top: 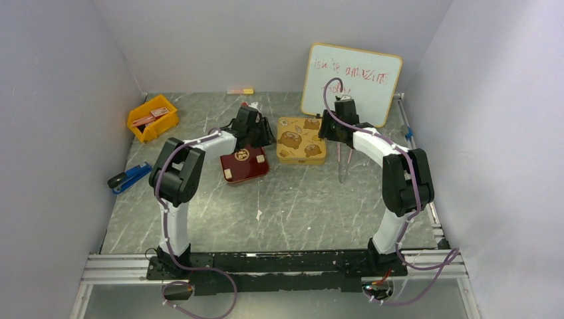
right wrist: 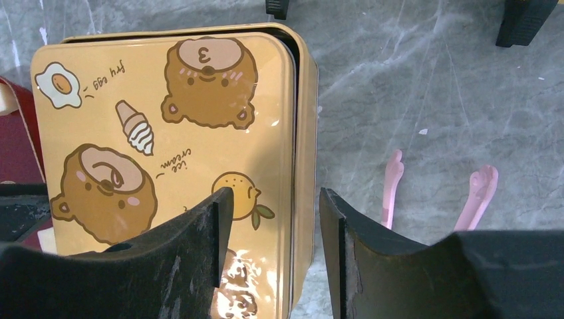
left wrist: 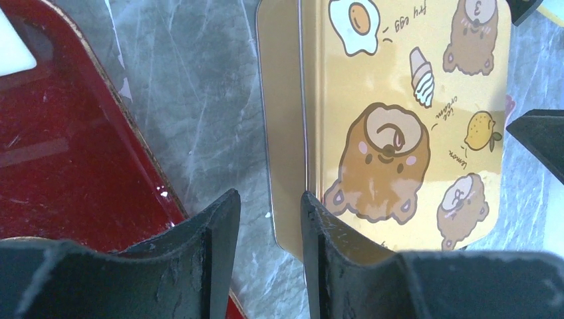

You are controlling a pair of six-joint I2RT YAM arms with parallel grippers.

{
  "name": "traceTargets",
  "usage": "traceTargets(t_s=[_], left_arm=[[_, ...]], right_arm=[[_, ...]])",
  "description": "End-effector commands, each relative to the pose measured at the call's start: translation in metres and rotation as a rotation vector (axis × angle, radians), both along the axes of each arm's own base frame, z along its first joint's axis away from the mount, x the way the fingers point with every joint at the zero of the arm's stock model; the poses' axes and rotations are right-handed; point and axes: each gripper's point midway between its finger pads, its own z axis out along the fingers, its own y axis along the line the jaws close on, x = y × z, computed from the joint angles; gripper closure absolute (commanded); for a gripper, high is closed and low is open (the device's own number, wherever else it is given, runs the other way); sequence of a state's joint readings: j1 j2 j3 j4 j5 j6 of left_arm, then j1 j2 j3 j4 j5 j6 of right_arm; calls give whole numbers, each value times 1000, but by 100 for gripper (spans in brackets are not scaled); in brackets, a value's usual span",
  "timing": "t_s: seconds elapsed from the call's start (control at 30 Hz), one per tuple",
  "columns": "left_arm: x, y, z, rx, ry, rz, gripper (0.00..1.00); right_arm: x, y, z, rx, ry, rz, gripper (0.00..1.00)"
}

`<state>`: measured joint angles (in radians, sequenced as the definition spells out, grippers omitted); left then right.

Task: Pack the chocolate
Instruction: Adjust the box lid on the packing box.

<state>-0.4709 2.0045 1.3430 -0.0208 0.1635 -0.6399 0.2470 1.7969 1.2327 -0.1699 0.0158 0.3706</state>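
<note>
Left pincer (left wrist: 269, 219) and right pincer (right wrist: 276, 219) both gape empty astride opposite tin (right wrist: 304, 153) walls, chocolates visible on the tray (top: 249, 169); uneven squeeze could skid the glossy tin or jam its lid (right wrist: 166, 146).

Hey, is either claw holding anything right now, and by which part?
Nothing is clamped yet. The left claw and right claw are both open, each straddling an opposite side wall of the gold bear tin.
</note>
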Motion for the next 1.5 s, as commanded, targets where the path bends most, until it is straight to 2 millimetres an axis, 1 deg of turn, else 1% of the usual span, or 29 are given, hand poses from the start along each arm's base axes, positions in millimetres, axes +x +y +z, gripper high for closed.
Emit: traceTargets(t_s=[0.0, 0.17, 0.33, 0.37, 0.53, 0.87, 1.0, 1.13, 1.47], left_arm=[[12, -19, 20, -42, -56, -38, 56], [16, -20, 15, -33, -55, -37, 56], [23, -23, 15, -29, -68, -39, 56], [22, -22, 11, -21, -51, -41, 57], [24, -27, 7, -15, -43, -48, 57], [25, -38, 3, -4, -38, -70, 57], [24, -45, 4, 11, -40, -85, 57], [20, -53, -1, 39, -33, -104, 57], [6, -73, -20, 116, -1, -157, 57]], right_arm=[[6, 0, -1, 22, -25, -7, 46], [6, 4, -15, 42, 3, 14, 46], [8, 6, -23, 46, 18, 20, 45], [8, 6, -25, 47, 22, 23, 45], [9, 5, -33, 55, 38, 24, 45], [5, 6, -54, 56, 91, 34, 45], [2, 6, -62, 62, 114, 36, 44], [-3, 8, -68, 76, 130, 42, 44], [-16, 14, -82, 109, 152, 61, 45]])
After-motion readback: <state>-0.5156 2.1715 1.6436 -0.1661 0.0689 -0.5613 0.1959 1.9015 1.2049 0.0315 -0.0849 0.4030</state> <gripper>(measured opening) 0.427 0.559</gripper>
